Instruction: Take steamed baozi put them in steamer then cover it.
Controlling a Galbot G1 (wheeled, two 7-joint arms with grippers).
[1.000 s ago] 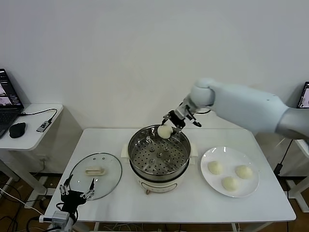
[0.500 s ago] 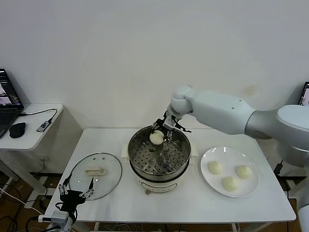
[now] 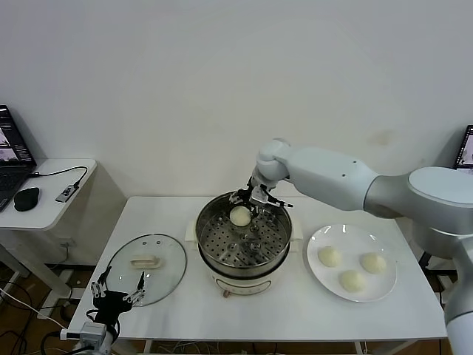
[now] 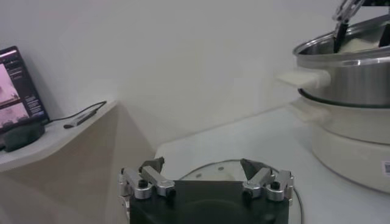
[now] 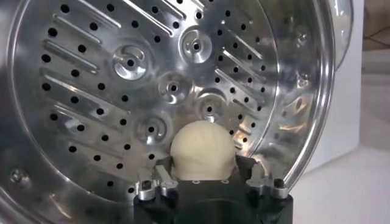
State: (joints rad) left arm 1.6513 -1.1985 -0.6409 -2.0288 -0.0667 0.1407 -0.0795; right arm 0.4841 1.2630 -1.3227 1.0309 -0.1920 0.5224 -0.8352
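One baozi [image 3: 240,216] sits at the back of the steamer [image 3: 205,248], on its perforated tray. My right gripper [image 3: 255,200] reaches in over the back rim. In the right wrist view its fingers stand spread on either side of that baozi [image 5: 202,149], and the gripper [image 5: 204,175] is open. Three more baozi [image 3: 352,281] lie on the white plate [image 3: 347,240] to the right. The glass cover [image 3: 151,281] lies flat to the left of the steamer. My left gripper [image 3: 117,290] hangs open well above the table near the cover's front edge, holding nothing.
A low side table [image 3: 52,200] at far left carries a laptop [image 3: 11,151] and a mouse [image 3: 26,198]. In the left wrist view the steamer [image 4: 353,73] stands beyond the cover [image 4: 213,170], with the left gripper [image 4: 204,164] well above the table.
My right arm carried the baozi leftward and down into the steamer, and its fingers have spread apart from it. The left arm has not moved.
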